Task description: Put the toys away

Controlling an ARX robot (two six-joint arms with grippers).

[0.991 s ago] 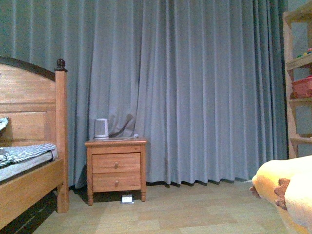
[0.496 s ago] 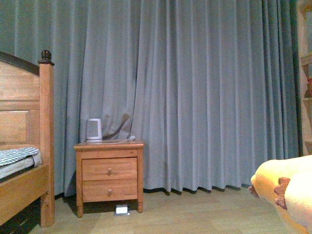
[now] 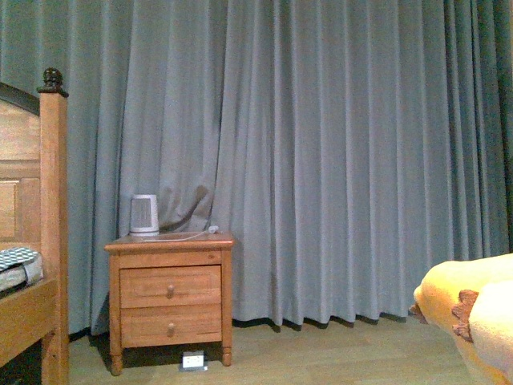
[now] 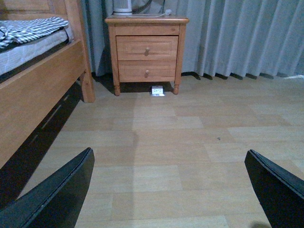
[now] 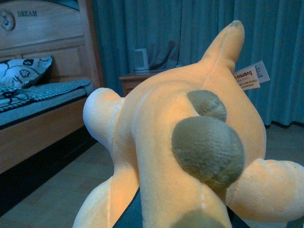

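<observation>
Right pincer (image 5: 137, 214) pinching orange plush toy (image 5: 156, 142), mostly hidden behind it, left pincer (image 4: 168, 154) spread wide, empty.

Only parts of plush toy (image 3: 450, 293) and bed (image 3: 53, 233) in frame.

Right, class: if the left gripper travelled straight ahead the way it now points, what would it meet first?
Probably the bare light-wood plank floor, short of the two-drawer wooden nightstand. The open left gripper seems angled downward with nothing between its fingers. Depth is unclear, so the exact spot is a guess.
</observation>
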